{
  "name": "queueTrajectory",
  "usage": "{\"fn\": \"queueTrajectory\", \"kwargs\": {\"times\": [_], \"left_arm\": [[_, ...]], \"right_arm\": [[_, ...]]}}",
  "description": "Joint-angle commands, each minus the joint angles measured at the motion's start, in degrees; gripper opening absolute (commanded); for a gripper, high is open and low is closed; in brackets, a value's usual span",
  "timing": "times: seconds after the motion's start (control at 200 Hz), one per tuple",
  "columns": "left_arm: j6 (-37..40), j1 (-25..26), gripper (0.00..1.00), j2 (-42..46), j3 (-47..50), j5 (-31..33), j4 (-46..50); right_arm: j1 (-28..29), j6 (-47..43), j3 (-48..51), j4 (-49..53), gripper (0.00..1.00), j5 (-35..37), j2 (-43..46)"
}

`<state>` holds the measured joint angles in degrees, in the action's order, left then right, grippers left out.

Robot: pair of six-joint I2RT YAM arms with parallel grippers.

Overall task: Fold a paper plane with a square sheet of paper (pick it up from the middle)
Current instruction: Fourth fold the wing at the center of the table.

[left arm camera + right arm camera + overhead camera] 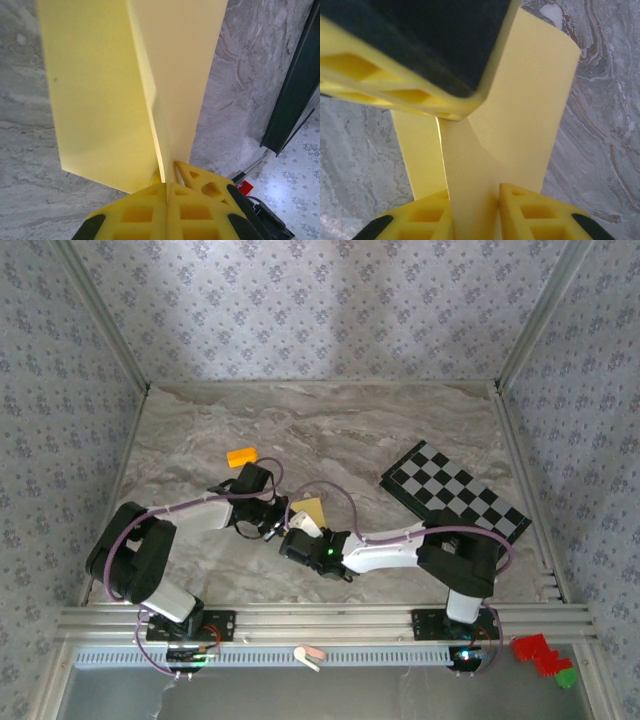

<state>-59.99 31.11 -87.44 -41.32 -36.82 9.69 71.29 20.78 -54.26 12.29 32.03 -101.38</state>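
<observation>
Marbled desk: left gripper jaws pinch the square sheet of paper; right gripper jaws, slightly apart, straddle it, likely for creasing.

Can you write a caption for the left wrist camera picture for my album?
Left gripper pinching the creased yellow square sheet of paper, marble table behind.

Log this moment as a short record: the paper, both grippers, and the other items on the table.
paper: pale-yellow sheet, creased, between the two grippers
left gripper: shut on the pale-yellow sheet
right gripper: jaws apart, the sheet passing between them
other items: orange block behind the left arm; checkered board at right
surface: marble table
</observation>
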Motion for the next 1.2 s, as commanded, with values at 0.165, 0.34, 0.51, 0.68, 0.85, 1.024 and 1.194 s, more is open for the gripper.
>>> {"fn": "queueTrajectory", "kwargs": {"times": [0.165, 0.34, 0.51, 0.68, 0.85, 1.024, 1.194], "left_arm": [[0.8, -0.2, 0.0, 0.0, -1.0, -1.7, 0.5], [2.4, -0.5, 0.13, 2.0, -1.0, 0.3, 2.3], [4.1, -2.6, 0.29, 7.0, -0.2, 1.9, 4.3], [4.8, -3.0, 0.33, 11.5, 1.9, 3.6, 5.8], [3.2, -2.1, 0.3, 11.8, 4.6, 3.4, 2.7], [3.2, 0.0, 0.26, 9.7, 4.5, 3.5, 0.0], [3.0, 1.4, 0.26, 6.1, 3.9, 2.9, -3.1]], "right_arm": [[-0.3, 1.1, 1.0, -0.3, 0.09, -0.4, -0.6], [-2.2, 0.7, 6.4, -8.0, 0.05, -6.1, 2.3], [-4.4, 1.8, 11.6, -14.8, 0.05, -12.4, 5.2], [-6.5, 5.0, 14.9, -19.8, 0.08, -17.1, 6.8], [-7.6, 8.8, 16.8, -23.0, 0.1, -20.4, 6.8], [-9.7, 12.2, 18.8, -26.4, 0.11, -23.9, 6.8], [-11.2, 14.8, 20.5, -28.6, 0.12, -26.3, 6.6]]}}
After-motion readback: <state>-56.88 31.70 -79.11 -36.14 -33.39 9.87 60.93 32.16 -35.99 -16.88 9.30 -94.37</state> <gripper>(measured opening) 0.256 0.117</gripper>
